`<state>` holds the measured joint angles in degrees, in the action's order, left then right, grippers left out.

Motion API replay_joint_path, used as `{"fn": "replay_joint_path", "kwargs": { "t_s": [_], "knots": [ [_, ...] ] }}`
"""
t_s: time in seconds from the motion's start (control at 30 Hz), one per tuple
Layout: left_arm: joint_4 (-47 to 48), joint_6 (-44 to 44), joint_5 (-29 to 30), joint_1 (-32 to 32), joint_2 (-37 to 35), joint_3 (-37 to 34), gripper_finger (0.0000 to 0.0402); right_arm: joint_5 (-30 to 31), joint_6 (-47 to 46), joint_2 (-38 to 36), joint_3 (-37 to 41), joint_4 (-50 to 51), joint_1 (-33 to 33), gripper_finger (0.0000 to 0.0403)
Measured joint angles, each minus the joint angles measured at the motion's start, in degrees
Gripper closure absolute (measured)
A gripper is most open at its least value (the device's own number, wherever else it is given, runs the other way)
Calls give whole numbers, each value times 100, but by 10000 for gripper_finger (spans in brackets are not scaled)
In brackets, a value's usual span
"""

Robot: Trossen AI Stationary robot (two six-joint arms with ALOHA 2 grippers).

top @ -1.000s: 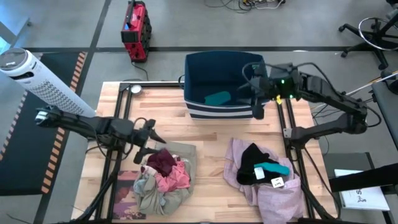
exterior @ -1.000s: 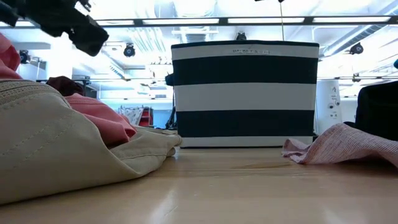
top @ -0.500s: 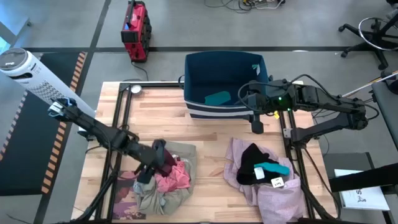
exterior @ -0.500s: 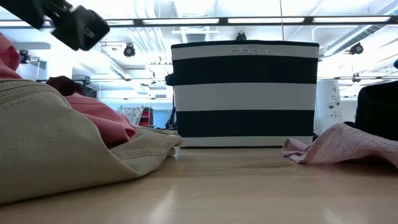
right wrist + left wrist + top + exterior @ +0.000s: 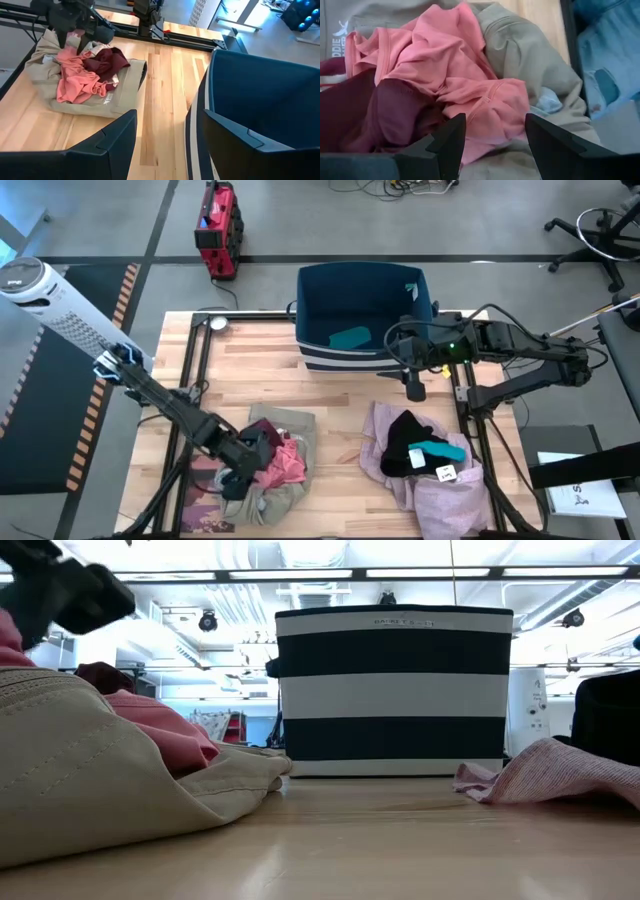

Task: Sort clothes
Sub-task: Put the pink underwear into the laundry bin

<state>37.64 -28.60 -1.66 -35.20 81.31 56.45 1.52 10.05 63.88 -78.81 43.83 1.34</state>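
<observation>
Hovering left end effector [image 5: 492,132] (fingers spread wide) just above pink garment [image 5: 465,85].

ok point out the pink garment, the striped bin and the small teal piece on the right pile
pink garment [image 5: 445,65], left wrist view, on its crumpled middle
striped bin [image 5: 393,690], low view, on its front wall
small teal piece [image 5: 438,450], high view, on its middle

Grey floor [image 5: 300,220], red toolbox [image 5: 218,228]

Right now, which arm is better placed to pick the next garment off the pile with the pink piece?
Left, probably. The left gripper is open right over the pink garment in that pile. The right gripper is open and empty too, but it hangs near the striped bin, far from that pile.
</observation>
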Motion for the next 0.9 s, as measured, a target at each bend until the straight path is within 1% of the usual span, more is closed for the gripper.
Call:
{"fn": "replay_joint_path", "kwargs": {
  "t_s": [0.23, 0.33, 0.43, 0.53, 0.57, 0.6, 0.7, 0.77, 0.83, 0.9],
  "knots": [
    [-161, 68, 10, 0, 335, 0, 208, 4, 36, 0, 0, 4, 0, 197],
    [-159, 121, 15, 0, 443, 0, 226, 4, 41, 0, 0, 7, 0, 197],
    [-151, 280, 251, 1, 421, 2, 279, 4, 41, 0, 0, 13, 0, 197],
    [-78, 483, 403, 5, 206, 2, 363, 5, 41, 0, 0, 36, 0, 202],
    [-52, 507, 421, 25, 88, 2, 382, 4, 41, 0, 0, 43, 0, 205],
    [-56, 507, 493, 46, -36, 2, 388, 4, 43, 0, 0, 39, 0, 209],
    [-150, 567, 1105, 78, -497, 2, 390, 5, 43, -1, 0, 57, 0, 227],
    [-269, 670, 1495, 103, -855, 4, 396, 4, 43, -2, 0, 123, 0, 247],
    [-444, 785, 1840, 157, -1188, 6, 397, 4, 102, -2, 0, 184, 0, 278],
    [-572, 932, 2138, 234, -1501, 9, 398, 6, 210, 0, 34, 212, 0, 318]
  ]
}}
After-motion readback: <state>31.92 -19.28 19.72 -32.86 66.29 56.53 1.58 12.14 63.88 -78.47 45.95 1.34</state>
